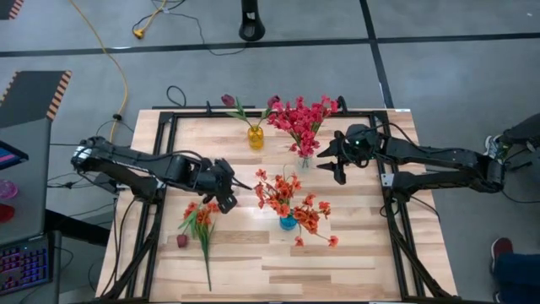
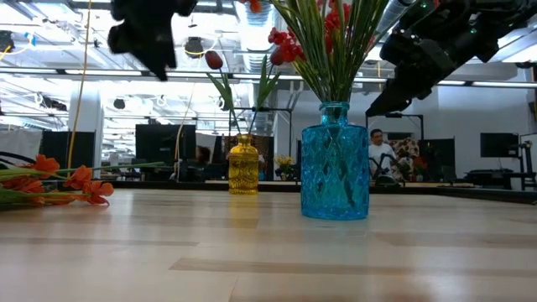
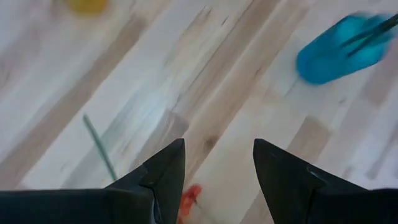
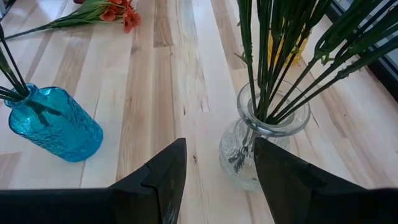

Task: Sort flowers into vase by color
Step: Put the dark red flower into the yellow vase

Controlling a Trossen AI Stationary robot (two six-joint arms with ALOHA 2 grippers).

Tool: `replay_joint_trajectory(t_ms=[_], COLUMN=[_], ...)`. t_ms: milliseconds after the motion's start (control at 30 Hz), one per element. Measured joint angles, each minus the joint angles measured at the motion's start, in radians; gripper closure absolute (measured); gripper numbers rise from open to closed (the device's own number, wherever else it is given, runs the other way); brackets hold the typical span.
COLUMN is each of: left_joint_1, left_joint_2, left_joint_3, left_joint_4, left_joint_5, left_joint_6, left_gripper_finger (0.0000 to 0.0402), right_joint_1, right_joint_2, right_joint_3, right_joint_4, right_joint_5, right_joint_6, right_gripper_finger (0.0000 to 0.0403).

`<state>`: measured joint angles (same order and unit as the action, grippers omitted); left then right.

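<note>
Three vases stand on the table. A yellow vase (image 1: 255, 137) holds dark maroon buds. A clear vase (image 1: 304, 160) holds crimson-pink blooms (image 1: 301, 116), and a blue vase (image 1: 288, 222) holds orange-red blooms (image 1: 287, 198). An orange-red spray (image 1: 200, 221) lies flat left of the blue vase, with a loose maroon bud (image 1: 181, 241) beside it. My left gripper (image 1: 221, 190) hovers open well above and right of that spray's blooms; an orange bit (image 3: 189, 196) shows by one finger. My right gripper (image 1: 333, 160) is open, right of the clear vase (image 4: 264, 134), touching nothing.
A black frame (image 1: 160, 160) edges the wooden table on the left, far and right sides. In the low view the blue vase (image 2: 334, 164) stands nearest, with the yellow vase (image 2: 243, 165) behind it. A person (image 2: 379, 155) sits in the room beyond. Bare wood lies toward the near edge.
</note>
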<state>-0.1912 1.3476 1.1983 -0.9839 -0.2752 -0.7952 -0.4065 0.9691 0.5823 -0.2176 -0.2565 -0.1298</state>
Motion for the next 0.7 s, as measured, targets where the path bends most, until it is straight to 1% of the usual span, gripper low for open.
replay_joint_trajectory(t_ms=[167, 300, 700], left_joint_1=[-0.008, -0.008, 0.001], left_joint_2=[0.0, 0.001, 0.001], left_joint_3=[-0.086, -0.154, -0.328], left_joint_4=[0.008, 0.006, 0.014], left_joint_5=[-0.002, -0.027, -0.034], left_joint_6=[-0.06, -0.11, -0.237], left_gripper_finger=[0.0225, 0.0225, 0.0225], right_joint_1=[0.0, 0.0, 0.0], right_joint_2=[0.0, 0.0, 0.0], right_joint_3=[0.0, 0.0, 0.0], right_joint_4=[0.0, 0.0, 0.0], right_joint_5=[0.0, 0.0, 0.0], right_joint_6=[0.0, 0.0, -0.001], right_gripper_finger=[0.0188, 0.0188, 0.0188])
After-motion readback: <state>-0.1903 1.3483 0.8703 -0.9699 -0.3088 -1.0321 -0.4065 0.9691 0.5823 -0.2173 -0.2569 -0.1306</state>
